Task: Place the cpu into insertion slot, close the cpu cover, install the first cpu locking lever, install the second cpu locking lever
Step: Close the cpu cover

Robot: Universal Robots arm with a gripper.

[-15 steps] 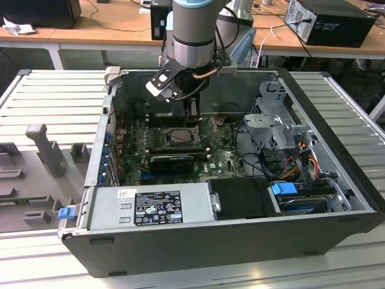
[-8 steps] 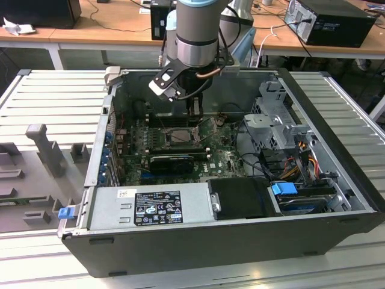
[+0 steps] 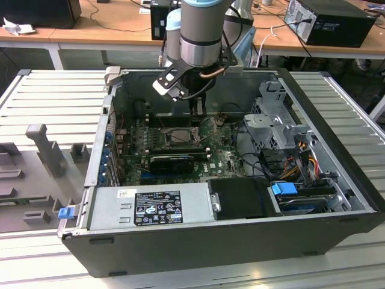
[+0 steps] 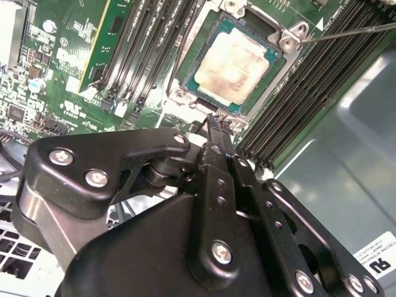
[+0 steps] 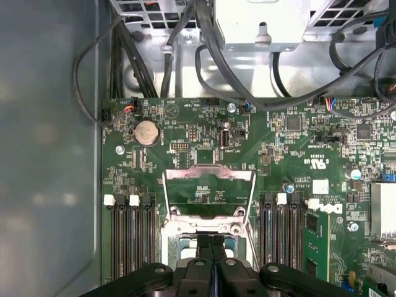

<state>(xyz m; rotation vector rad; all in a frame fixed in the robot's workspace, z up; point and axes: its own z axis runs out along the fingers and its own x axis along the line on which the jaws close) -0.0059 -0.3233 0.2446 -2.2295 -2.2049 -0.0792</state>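
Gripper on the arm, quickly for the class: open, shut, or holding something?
Gripper: shut, black metal fingers pressed together, nothing visible between them.

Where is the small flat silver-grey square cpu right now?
The cpu lies in the square dark-rimmed insertion slot, between two banks of long black memory slots, just ahead of the black gripper, in the second wrist view.

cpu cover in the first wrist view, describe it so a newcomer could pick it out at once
Inside the open computer case, find the green motherboard and the two banks of long black memory slots on it. The cpu cover is flipped open between those banks. Unlike its neighbours, it is a thin metal frame with green board showing through its large square cut-out.
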